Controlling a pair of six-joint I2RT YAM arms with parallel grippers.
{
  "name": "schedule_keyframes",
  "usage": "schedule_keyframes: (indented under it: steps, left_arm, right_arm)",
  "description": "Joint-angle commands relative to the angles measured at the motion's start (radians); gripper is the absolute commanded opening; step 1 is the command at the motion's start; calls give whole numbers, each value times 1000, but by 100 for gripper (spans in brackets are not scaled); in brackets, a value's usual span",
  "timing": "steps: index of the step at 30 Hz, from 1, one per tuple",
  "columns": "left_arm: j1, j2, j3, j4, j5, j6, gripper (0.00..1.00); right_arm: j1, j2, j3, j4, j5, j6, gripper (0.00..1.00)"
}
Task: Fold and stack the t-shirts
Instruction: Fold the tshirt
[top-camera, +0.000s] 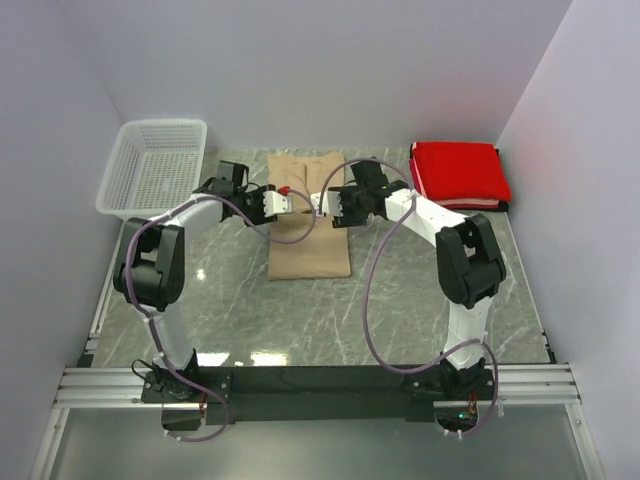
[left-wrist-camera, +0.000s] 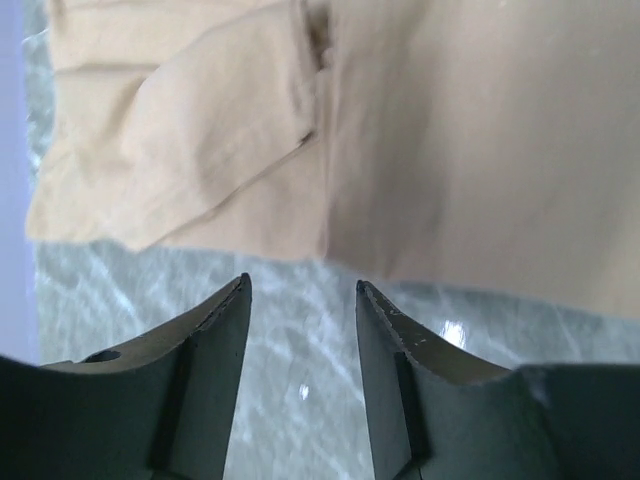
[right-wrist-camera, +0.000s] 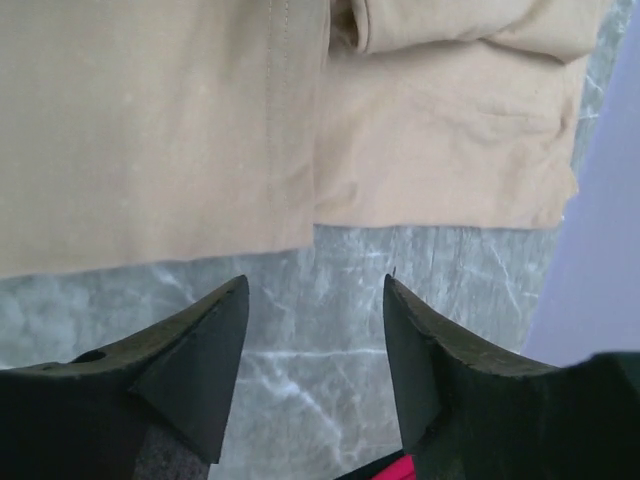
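The tan t-shirt (top-camera: 308, 250) lies flat in the middle of the grey marble bench (top-camera: 420, 320), folded lengthwise into a narrow strip, with one sleeve turned in onto the body. The red t-shirt (top-camera: 460, 172) is already folded and rests at the far right corner of the bench, well apart from the tan one. Both arms reach inward over the upper part of the tan t-shirt. The left gripper (left-wrist-camera: 302, 283) is released: its jaws are spread, nothing is between them, and the cloth's edge lies just beyond. The right gripper (right-wrist-camera: 315, 281) is released in the same way. A white mesh basket (top-camera: 155, 165) stands at the far left corner.
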Motion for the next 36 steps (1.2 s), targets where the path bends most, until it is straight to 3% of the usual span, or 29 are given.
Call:
schedule_keyframes:
  steps: [1,8,14,21,29,31,34,35,36]
  left_arm:
    - [19,-121,-7,-38,61,-50,51]
    - [-51,-353,-307,-65,139,-81,50]
    - [-143,-454,-499,41,106,-156,50]
    - [-186,-431,-570,84,52,-158,50]
    - [-196,-335,-529,78,-45,-144,43]
    - [-194,-321,-521,67,-56,-129,39]
    - [-194,-292,-509,72,-89,-118,33]
    - [-194,-276,-504,72,-100,-121,31]
    - [-196,-272,-497,61,-97,-121,23]
  right_arm:
    - [-9,-128,-28,-83,-44,34,62]
    - [86,-376,-361,-89,-87,66,60]
    - [187,-380,-486,24,-35,136,59]
    - [199,-294,-498,64,5,144,52]
    - [201,-236,-498,99,45,146,44]
    - [204,-217,-486,86,51,147,39]
    - [204,-204,-464,84,62,150,20]
    - [205,-200,-464,86,65,149,8]
    - [204,-200,-464,87,71,149,3]
